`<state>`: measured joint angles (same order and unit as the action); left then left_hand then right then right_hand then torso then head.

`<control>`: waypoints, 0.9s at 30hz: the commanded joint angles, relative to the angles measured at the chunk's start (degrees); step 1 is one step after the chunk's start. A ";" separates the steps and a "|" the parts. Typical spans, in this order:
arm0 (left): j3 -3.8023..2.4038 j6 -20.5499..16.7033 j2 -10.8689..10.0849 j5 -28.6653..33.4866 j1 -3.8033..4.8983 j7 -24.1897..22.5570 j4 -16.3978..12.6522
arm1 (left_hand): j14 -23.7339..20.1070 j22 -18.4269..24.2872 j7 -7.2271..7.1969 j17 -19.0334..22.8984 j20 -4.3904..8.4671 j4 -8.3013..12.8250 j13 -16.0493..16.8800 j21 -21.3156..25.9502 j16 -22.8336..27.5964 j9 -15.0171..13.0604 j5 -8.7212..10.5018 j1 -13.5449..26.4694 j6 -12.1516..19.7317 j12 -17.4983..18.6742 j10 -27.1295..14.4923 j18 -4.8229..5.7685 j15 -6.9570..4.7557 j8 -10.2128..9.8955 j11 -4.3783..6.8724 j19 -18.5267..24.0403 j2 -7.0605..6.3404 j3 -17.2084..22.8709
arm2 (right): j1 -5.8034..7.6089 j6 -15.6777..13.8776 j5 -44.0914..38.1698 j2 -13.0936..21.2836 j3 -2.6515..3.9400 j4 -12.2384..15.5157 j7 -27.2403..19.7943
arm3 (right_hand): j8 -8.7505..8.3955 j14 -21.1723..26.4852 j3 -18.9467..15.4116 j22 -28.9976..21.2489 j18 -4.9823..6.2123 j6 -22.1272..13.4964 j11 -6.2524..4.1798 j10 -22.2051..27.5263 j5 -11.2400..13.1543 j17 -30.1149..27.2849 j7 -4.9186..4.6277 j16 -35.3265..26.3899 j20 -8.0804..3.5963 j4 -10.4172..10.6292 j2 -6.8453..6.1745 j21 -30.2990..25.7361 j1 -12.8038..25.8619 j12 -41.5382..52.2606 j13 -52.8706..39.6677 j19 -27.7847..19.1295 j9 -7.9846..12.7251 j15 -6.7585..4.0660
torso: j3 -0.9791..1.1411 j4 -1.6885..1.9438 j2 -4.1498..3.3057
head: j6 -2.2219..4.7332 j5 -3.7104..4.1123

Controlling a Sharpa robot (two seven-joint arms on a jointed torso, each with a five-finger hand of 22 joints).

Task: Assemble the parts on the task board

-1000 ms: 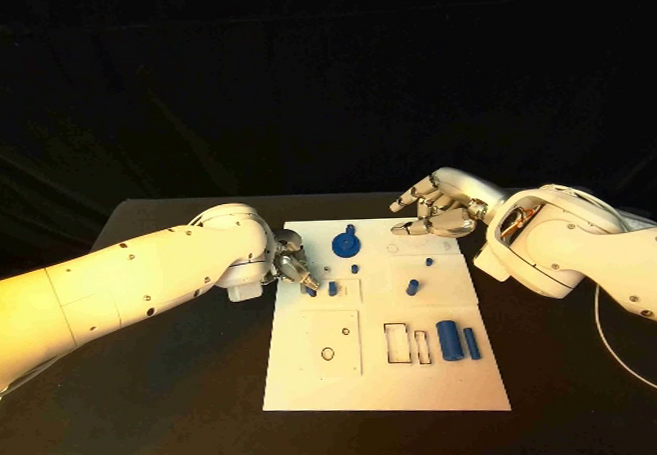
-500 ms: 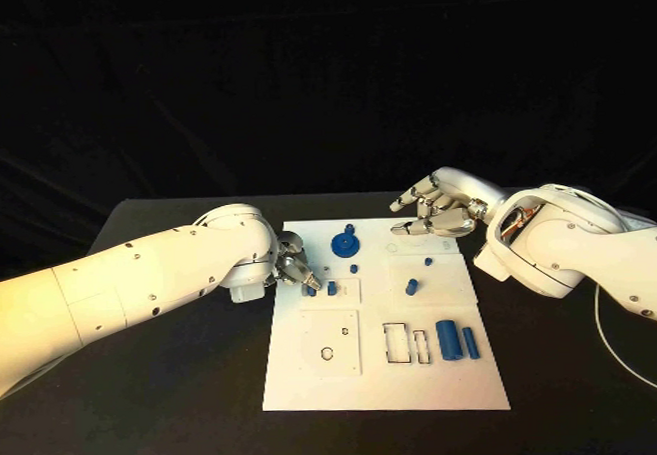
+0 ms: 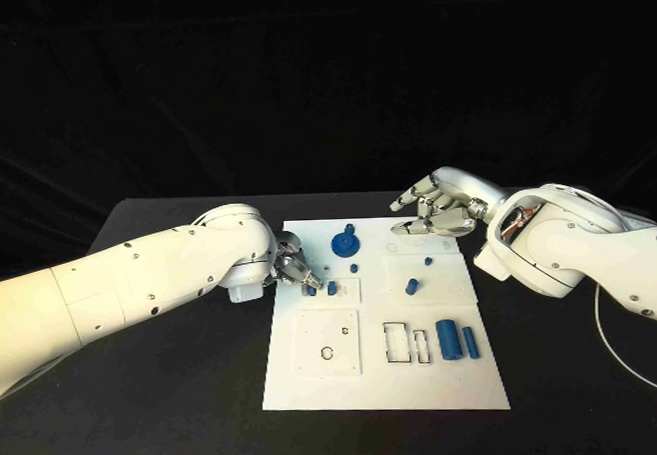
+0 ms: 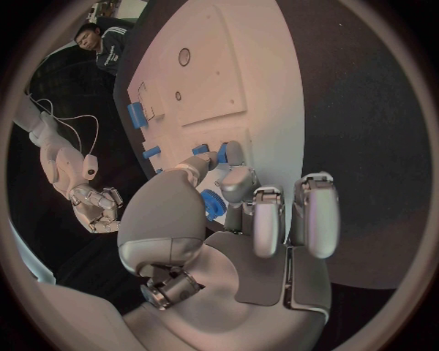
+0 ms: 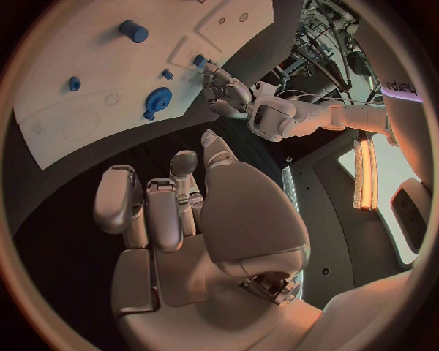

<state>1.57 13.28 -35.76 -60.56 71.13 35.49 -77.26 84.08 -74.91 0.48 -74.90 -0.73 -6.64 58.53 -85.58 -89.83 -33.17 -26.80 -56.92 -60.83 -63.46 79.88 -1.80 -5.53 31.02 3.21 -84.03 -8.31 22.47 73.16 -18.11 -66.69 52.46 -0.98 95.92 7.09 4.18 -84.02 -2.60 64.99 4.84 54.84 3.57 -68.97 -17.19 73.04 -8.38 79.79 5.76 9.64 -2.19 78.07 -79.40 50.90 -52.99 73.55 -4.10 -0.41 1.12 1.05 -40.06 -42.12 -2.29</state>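
The left hand (image 3: 291, 266) is leaning over the left edge of the white task board (image 3: 385, 386) on the black table (image 3: 176, 393), and its fingertips (image 4: 230, 152) are hovering over a small blue part (image 3: 331, 286) standing on the board. Further right, a blue gear (image 3: 345, 246), a small peg (image 3: 412, 286) and two blue blocks (image 3: 457, 340) are lying on the board. The right hand (image 3: 438, 213) is hovering above the board's far right corner with its fingers spread and holding nothing.
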 commanded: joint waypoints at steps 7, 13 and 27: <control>-0.33 -5.38 -1.71 0.43 -0.16 -0.32 -1.50 | 5.92 -11.71 0.14 -15.10 0.28 -5.43 0.52 -0.31 -0.17 0.61 19.99 1.42 -0.81 -0.60 0.19 0.58 -0.45 -0.85 -0.03 -3.69 0.82 -9.95 | -0.03 0.42 -0.10 -0.08 0.00 -0.05 -0.49 | 0.34 -2.43 -0.30 -0.18 0.66 0.39 -0.15 0.36 -0.31 -0.15 -0.14 -0.36 -0.22 0.02 0.45 -0.37 -0.10 -0.41 0.14 -0.35 -0.04 -0.40 | 0.02 -0.02 0.02 | 0.09 0.15; -1.14 -11.52 -3.25 4.51 -0.04 -3.28 -2.56 | 5.92 -10.81 0.40 -15.10 0.25 -9.23 -0.91 0.92 -0.17 0.80 21.13 0.57 -0.17 0.87 -0.79 0.24 -0.42 -1.23 -0.26 -3.08 1.47 -14.89 | -0.03 0.43 -0.09 -0.06 0.00 -0.09 -0.51 | 0.34 -2.43 -0.30 -0.18 0.66 0.39 -0.15 0.36 -0.31 -0.15 -0.14 -0.36 -0.22 0.02 0.45 -0.37 -0.10 -0.41 0.14 -0.35 -0.04 -0.40 | 0.06 0.02 0.04 | 0.14 0.24; -1.34 -16.54 -4.36 15.66 0.39 -18.57 -2.55 | -3.95 14.44 6.16 7.60 -3.53 -6.66 -22.15 36.10 17.90 4.42 19.38 -12.52 11.94 22.71 -19.93 -7.11 3.92 -5.57 -5.65 15.92 3.94 -22.41 | -0.03 0.37 0.01 0.06 -0.05 -0.17 -0.48 | 0.34 -2.43 -0.30 -0.18 0.66 0.39 -0.15 0.36 -0.31 -0.15 -0.14 -0.36 -0.22 0.02 0.45 -0.37 -0.10 -0.41 0.14 -0.35 -0.04 -0.40 | 0.04 0.06 -0.03 | 0.37 1.03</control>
<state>0.23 -0.65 -40.35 -45.62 71.43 24.28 -79.59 80.74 -61.96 6.37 -68.48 -4.06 -13.78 36.64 -51.69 -73.43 -28.94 -7.14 -68.20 -49.35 -41.15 60.60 -8.43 -1.74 25.66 -2.22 -69.28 -4.50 -0.20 73.16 -18.11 -66.56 52.51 -1.03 95.75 7.00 4.18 -84.02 -2.60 64.88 4.83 54.84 3.57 -68.97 -17.19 72.95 -8.38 79.79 5.76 9.64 -2.19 78.07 -79.40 50.69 -52.90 73.55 -4.10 -0.41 1.15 1.02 -40.08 -41.82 -1.52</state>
